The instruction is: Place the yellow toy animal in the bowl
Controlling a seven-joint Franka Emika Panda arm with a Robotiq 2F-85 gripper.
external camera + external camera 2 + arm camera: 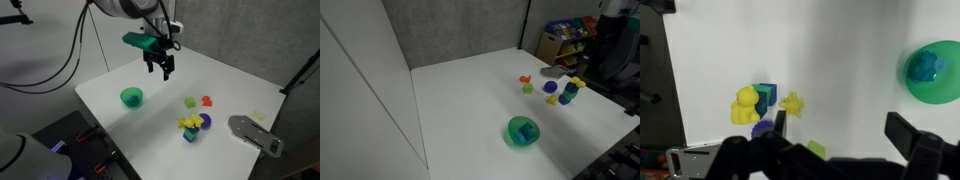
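Wrist view: toy (791, 103) beside end effector (838, 122)

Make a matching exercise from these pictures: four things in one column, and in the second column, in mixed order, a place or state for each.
Things:
1. bowl
2. gripper
3. yellow toy animal
4. orange-red toy

Places or states:
A. open, in the air above the table
B. beside the pale yellow-green block
C. holds a small blue-green thing
D. sitting on the stacked blocks

Pairs: 1-C, 2-A, 3-D, 4-B.
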